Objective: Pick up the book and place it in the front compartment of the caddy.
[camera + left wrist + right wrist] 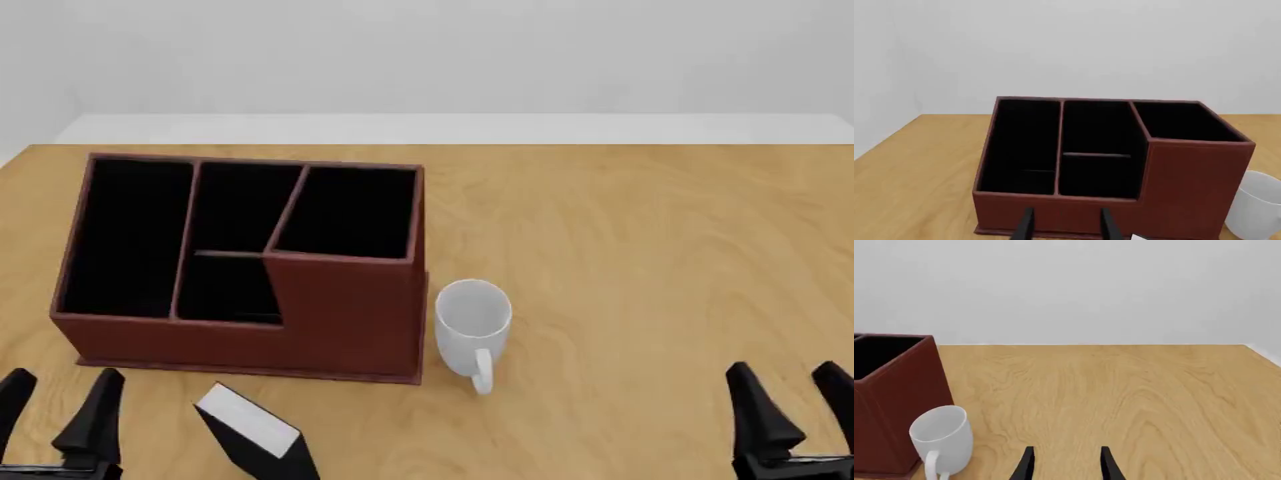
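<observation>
At lower left of the front view, the small black-covered book lies ungrasped below the reddish-brown compartmented caddy; both the left gripper and right gripper are spread, empty; everything remains.

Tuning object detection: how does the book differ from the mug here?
The book is black-covered with a white page block; the mug is all white. The book is thin and flat-sided; the mug is round and open-topped. The book sits in front of the caddy; the mug sits beside it. Both stand on the table, ungrasped.
</observation>
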